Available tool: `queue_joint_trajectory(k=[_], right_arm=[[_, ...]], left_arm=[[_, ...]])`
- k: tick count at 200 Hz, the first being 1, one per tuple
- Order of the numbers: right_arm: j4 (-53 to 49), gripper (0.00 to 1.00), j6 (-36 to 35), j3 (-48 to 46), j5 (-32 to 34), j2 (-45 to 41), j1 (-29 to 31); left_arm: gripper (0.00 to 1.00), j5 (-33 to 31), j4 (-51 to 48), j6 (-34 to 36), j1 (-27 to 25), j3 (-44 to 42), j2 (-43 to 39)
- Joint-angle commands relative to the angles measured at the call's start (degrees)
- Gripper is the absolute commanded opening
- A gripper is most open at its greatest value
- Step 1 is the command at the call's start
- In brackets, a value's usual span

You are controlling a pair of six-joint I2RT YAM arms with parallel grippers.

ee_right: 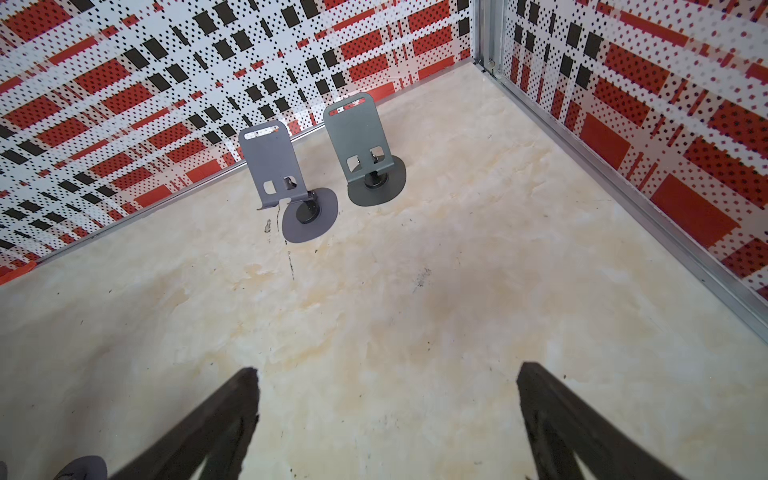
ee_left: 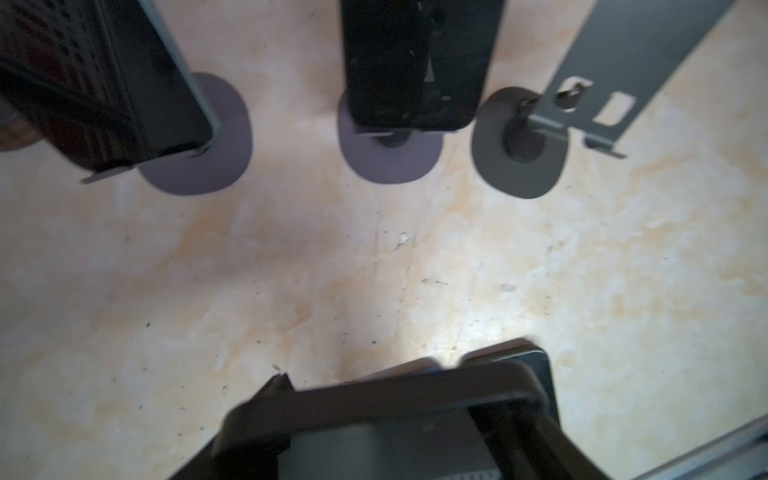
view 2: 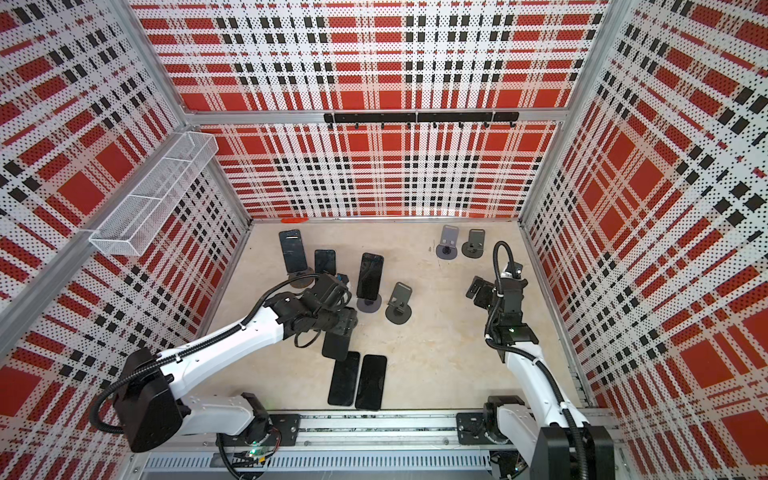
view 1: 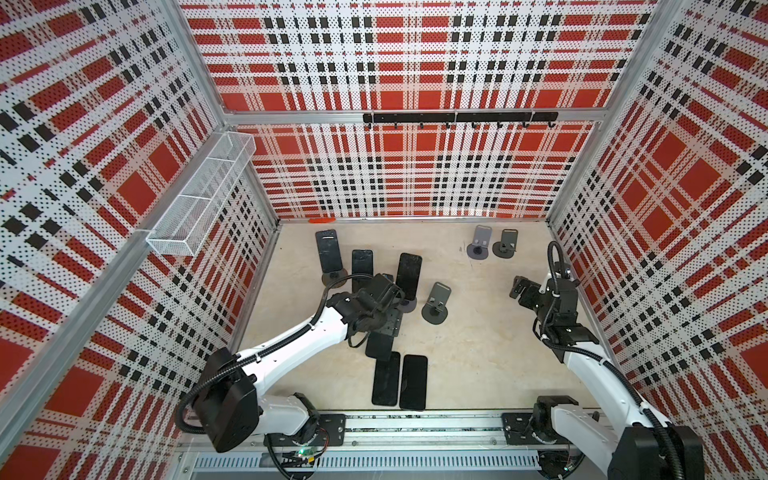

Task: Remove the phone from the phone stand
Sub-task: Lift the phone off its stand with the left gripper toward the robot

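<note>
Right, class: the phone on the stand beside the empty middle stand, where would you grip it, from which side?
Probably the phone by its long edges near the top, from above: it leans upright, bottom resting on the stand.

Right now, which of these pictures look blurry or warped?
Left wrist view: soft throughout; the middle phone and the held phone smear. Right wrist view: lighter grey stand crisp, right gripper slightly soft. Both top views: plaid walls curve, wide-lens distortion.
</note>
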Motion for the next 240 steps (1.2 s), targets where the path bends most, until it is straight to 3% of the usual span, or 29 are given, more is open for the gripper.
queue_joint_trajectory(k=[1,57,98,130,153,185,240], right_arm=[[1.54,1.0,0.41,-0.74,1.0,-1.03,-0.18],[1.65,1.0,0.63,-0.69,1.19,-0.59,-0.23],[1.18,1.0,0.61,-0.58,1.15,-0.94,-0.23],[0.52,1.0,0.59,-0.23,1.1,-1.27,-0.22],[0.3,1.0,0.5,-0.21,1.28,-1.71,-0.21],[0.38,1.0,0.57,-0.23,1.11,-1.58,-0.18],[0.3,1.0,0.59,-0.09,1.02,-1.64,-0.18]], left_arm=[[0.55,-2.55,2.05,0.2,4.39,-2.35,-2.23],[0.53,-3.11,1.66,0.23,7.97,-2.15,-0.11],[0.55,-5.65,0.84,-0.78,7.42,-1.83,5.06],[0.56,-4.07,1.91,1.35,8.64,-1.13,9.45],[0.55,2.18,4.29,2.75,10.24,-2.16,10.89],[0.57,6.08,6.93,3.11,11.9,-2.99,12.73],[0.56,7.13,7.74,4.47,12.07,-3.21,17.4]])
